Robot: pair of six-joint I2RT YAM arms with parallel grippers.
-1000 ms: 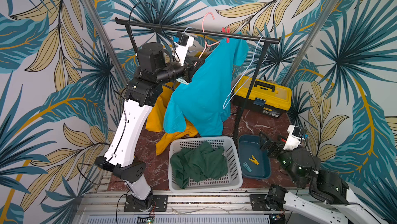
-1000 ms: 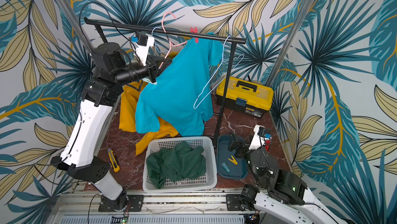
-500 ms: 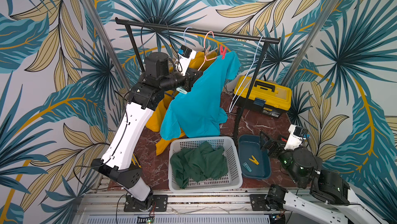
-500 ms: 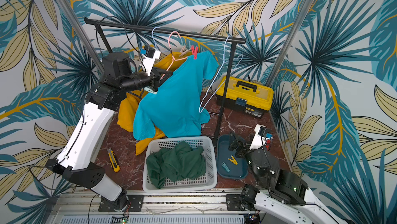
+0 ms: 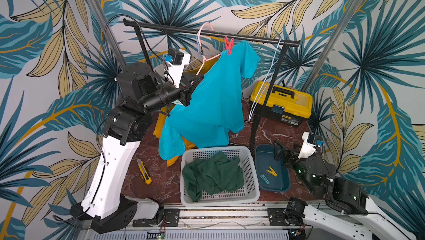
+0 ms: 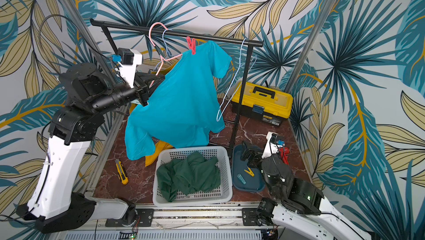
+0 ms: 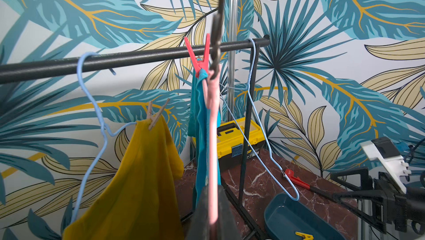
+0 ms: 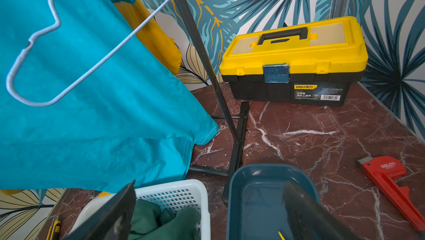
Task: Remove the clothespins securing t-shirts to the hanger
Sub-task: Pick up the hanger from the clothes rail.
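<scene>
My left gripper (image 5: 195,80) (image 7: 212,215) is shut on the lower wire of the pink hanger (image 5: 203,41) (image 7: 212,135). In both top views the hanger's hook reaches over the black rail (image 5: 253,39). A red clothespin (image 5: 228,44) (image 6: 191,44) (image 7: 199,54) pins the turquoise t-shirt (image 5: 207,103) (image 6: 181,98) to that hanger. Behind it a tan clothespin (image 7: 156,114) holds the yellow t-shirt (image 7: 138,181) on a light blue hanger (image 7: 92,103). The green t-shirt (image 5: 213,174) lies in the white basket (image 5: 250,195). My right gripper (image 5: 279,152) (image 8: 209,188) is open, empty, over the blue tray (image 5: 280,186).
The tray holds a yellow clothespin (image 5: 271,172) and a teal one (image 5: 264,179). An empty pale hanger (image 5: 264,84) hangs at the rail's right end. A yellow toolbox (image 5: 282,103), a red pipe wrench (image 8: 391,181) and a utility knife (image 5: 143,168) lie on the marble floor.
My left arm has swung the pink hanger and the turquoise shirt down and then leftward along the rail. The right arm has shifted slightly to the left.
</scene>
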